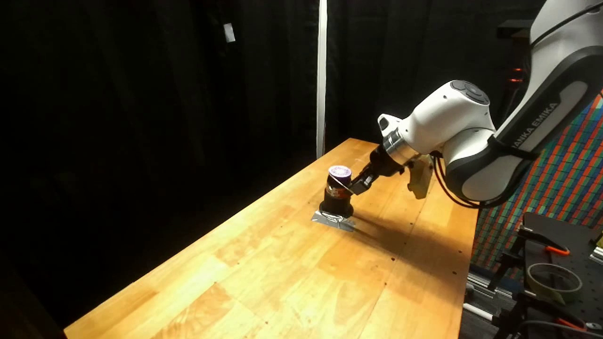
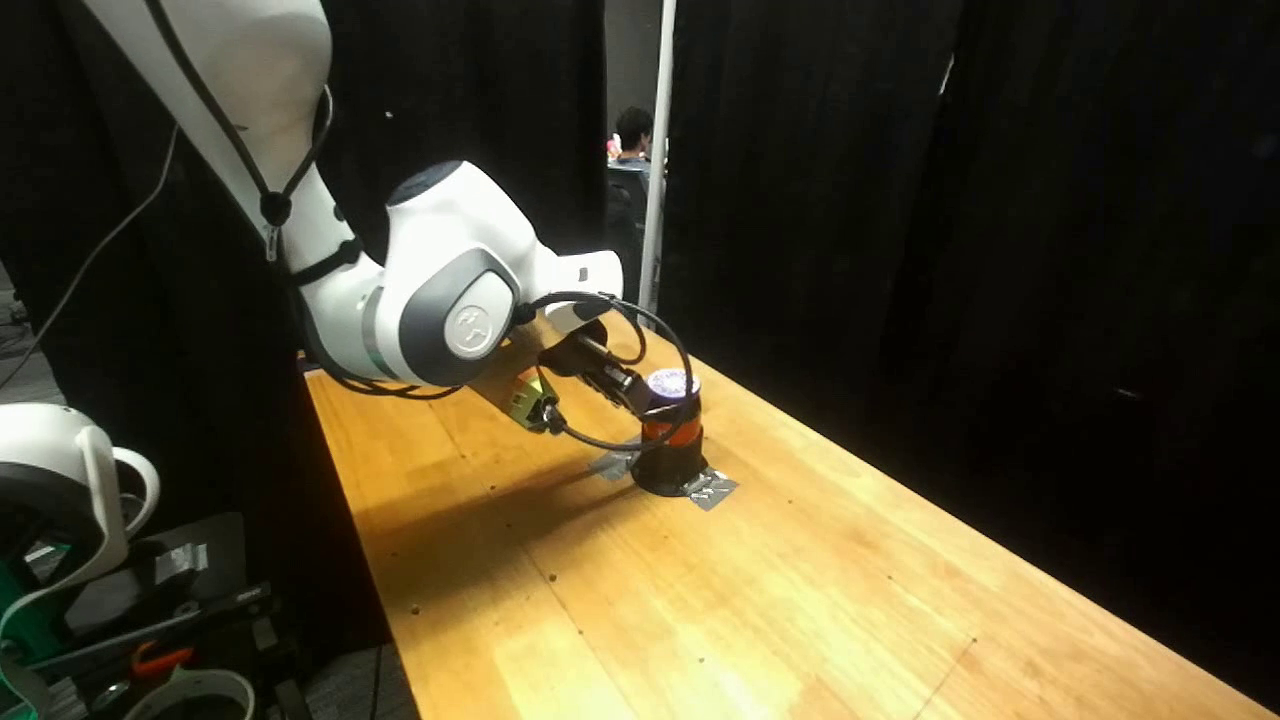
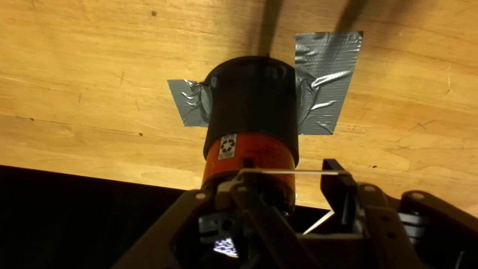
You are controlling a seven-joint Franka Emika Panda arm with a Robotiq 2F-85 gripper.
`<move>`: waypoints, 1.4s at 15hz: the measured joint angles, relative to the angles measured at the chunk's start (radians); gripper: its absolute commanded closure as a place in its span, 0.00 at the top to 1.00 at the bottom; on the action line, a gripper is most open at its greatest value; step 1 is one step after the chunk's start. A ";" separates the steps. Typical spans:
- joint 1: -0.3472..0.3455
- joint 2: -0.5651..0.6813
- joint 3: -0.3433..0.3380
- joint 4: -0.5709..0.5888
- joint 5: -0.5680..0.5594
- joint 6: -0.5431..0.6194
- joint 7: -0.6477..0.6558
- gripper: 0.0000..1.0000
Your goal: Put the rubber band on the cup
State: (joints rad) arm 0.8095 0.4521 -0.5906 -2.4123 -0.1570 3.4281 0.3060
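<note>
Black and orange, the cup (image 2: 672, 468) stands upright on the wooden table (image 1: 292, 263), nearer the long edge beside the black curtain (image 1: 155, 117). Only the wrist view plainly shows the Robotiq gripper (image 3: 289, 167) with fingers apart, the rubber band (image 3: 291, 172) stretched between them, and the cup's recycling label (image 3: 227, 146). In an exterior view the rubber band slants, a pale line, across the cup's upper side.

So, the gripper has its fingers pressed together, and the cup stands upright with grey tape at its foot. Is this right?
No, the gripper has its fingers apart: the wrist view shows a gap, with the rubber band stretched across it. The cup does stand upright, with grey tape at its foot.
</note>
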 measured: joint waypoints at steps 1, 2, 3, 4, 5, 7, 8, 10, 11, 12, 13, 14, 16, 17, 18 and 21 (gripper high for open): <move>0.019 0.005 -0.013 -0.009 0.016 0.018 0.000 0.13; 0.039 0.010 -0.028 -0.017 0.034 0.033 0.000 0.08; 0.062 0.017 -0.044 -0.026 0.054 0.051 0.000 0.08; 0.085 0.024 -0.060 -0.035 0.076 0.069 0.000 0.05; 0.111 0.032 -0.075 -0.045 0.106 0.088 0.000 0.03; 0.173 0.056 -0.108 -0.065 0.193 0.136 0.000 0.06; 0.211 0.073 -0.126 -0.074 0.255 0.165 0.000 0.05; 0.306 0.119 -0.161 -0.094 0.417 0.230 0.000 0.04; 0.355 0.146 -0.174 -0.102 0.503 0.257 0.000 0.04; 0.404 0.175 -0.182 -0.107 0.591 0.278 0.000 0.04; 0.445 0.203 -0.185 -0.109 0.670 0.293 0.000 0.04; 0.482 0.229 -0.185 -0.109 0.740 0.300 0.000 0.05; 0.538 0.272 -0.185 -0.108 0.850 0.311 0.000 0.04; 0.561 0.289 -0.185 -0.108 0.899 0.314 0.000 0.04; 0.580 0.305 -0.186 -0.107 0.943 0.318 0.000 0.04; 0.637 0.350 -0.190 -0.103 1.076 0.336 -0.006 0.04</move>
State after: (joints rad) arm 1.4462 0.8019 -0.7809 -2.5152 0.9194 3.7641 0.3003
